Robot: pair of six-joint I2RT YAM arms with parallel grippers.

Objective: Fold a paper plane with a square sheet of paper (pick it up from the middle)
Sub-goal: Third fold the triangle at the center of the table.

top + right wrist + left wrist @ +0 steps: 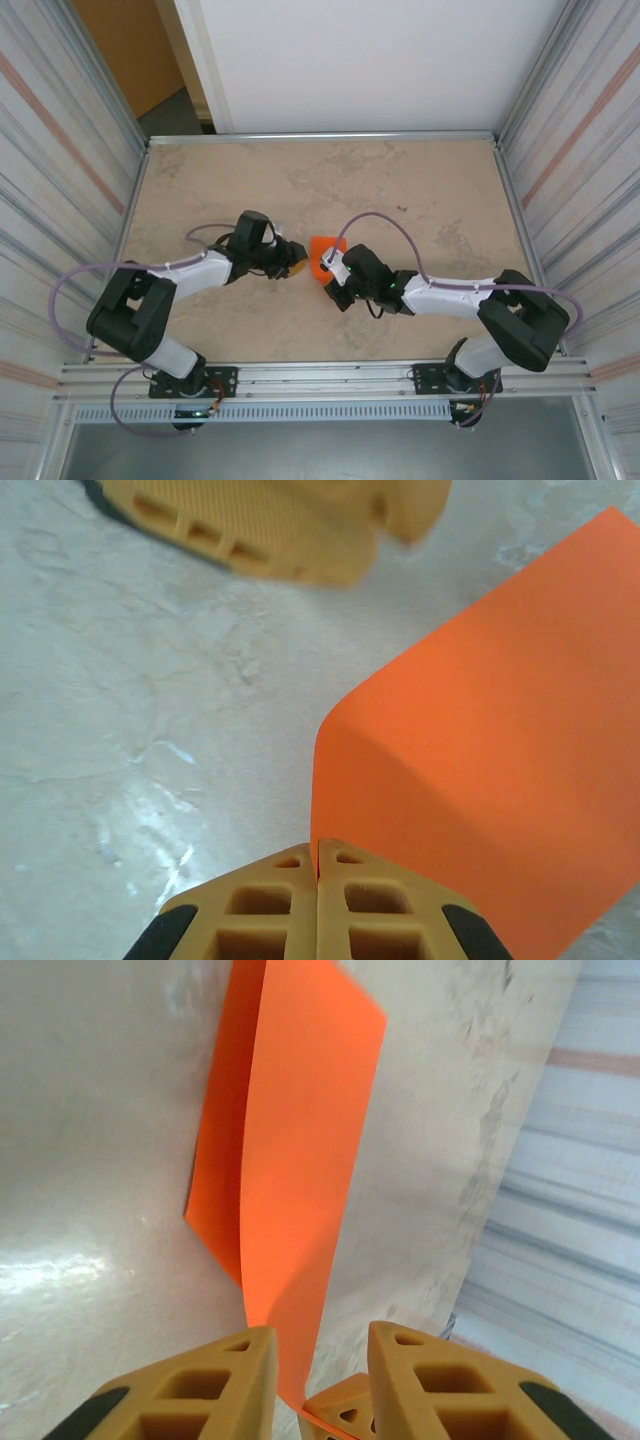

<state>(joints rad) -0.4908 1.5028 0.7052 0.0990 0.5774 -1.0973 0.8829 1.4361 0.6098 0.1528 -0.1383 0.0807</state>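
A mottled beige surface (420, 190) lies under the left gripper (298, 264) and right gripper (327, 272). Striped wall panels (60, 120) flank them, and a white panel (360, 60) stands beyond.

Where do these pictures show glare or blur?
Left wrist view: white glare on the table at lower left; the paper is sharp. Right wrist view: another glare patch on the table, and the left tool at top is blurred. Top view: even light, soft shadows under the arms.
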